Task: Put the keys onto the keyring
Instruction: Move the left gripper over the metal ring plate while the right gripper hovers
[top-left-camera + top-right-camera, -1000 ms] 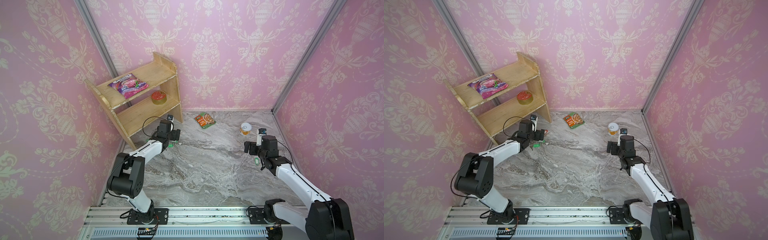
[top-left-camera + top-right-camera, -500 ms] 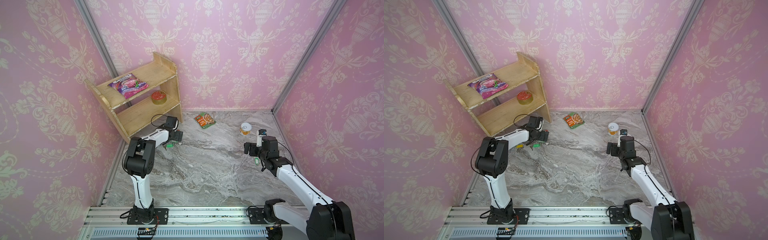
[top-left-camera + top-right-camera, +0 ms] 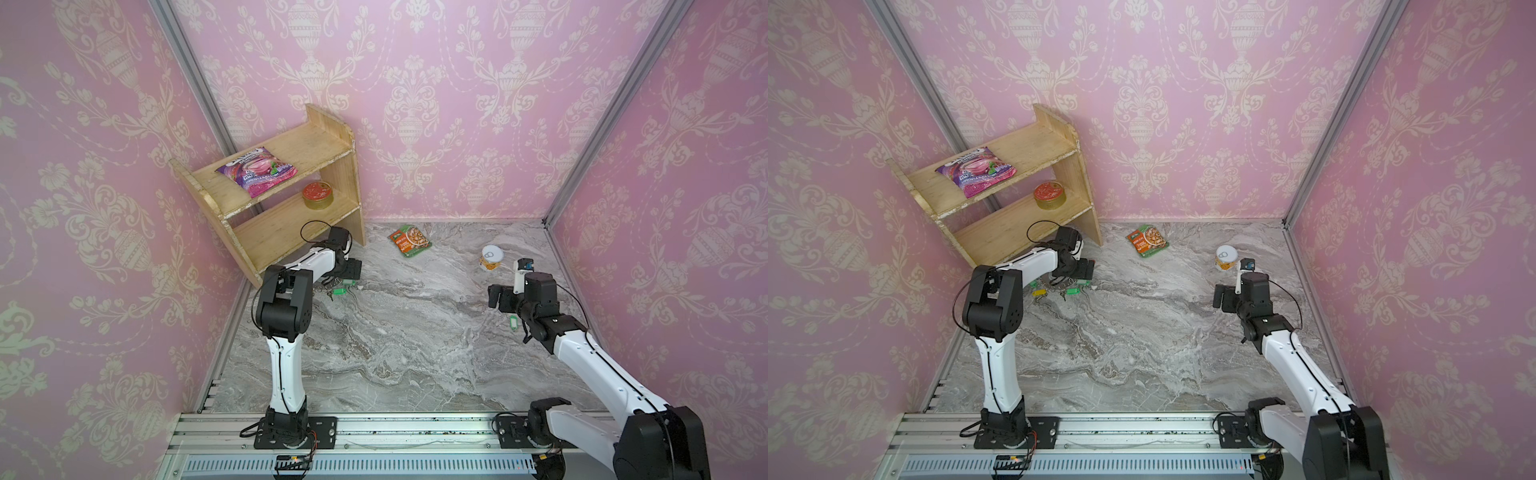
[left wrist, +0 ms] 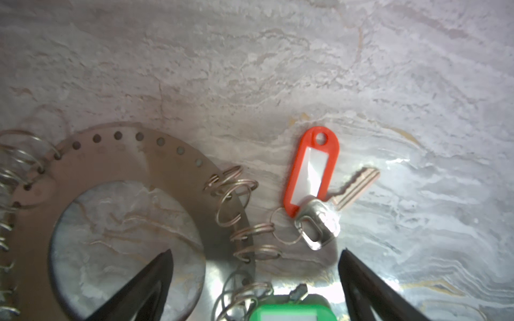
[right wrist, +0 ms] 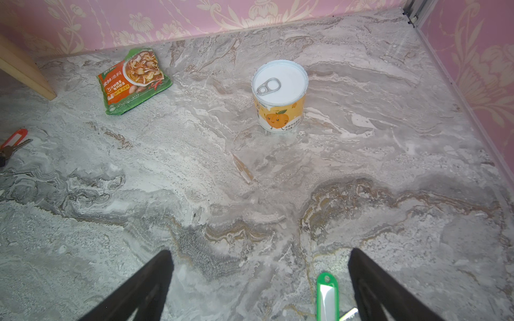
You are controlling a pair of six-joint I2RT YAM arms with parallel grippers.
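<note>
The left arm has swung its elbow up from a low fold to an upright stance within the last second, while the left gripper (image 4: 254, 251) has dropped low: it is just above the far left of the table (image 3: 415, 332), by the foot of the shelf (image 3: 291, 232), jaws spread wide and holding nothing. The right arm has not moved, and the right gripper (image 5: 260, 251) hovers at the right, equally wide and empty, with a lone green key (image 5: 328, 297) flat on the table just beside one finger. I judge this a reach down to grasp and not yet a hold: no key is carried, and that green key, well apart from the ring, remains to be fetched. The keyring lies flat under the left gripper, a grey plate with a big round hole that shows the marble through it and a row of small holes along its rim, some bare, others strung with silver wire loops (image 4: 236, 194). The red key (image 4: 311, 169), a red tag with a white window plus a metal blade and clasp, lies just beside the loops; its thin ring overlaps one, but I cannot tell whether it is threaded. A green tag (image 4: 292, 314) sits among the loops, and a yellow tag (image 3: 1039, 293) lies to the ring's left
</note>
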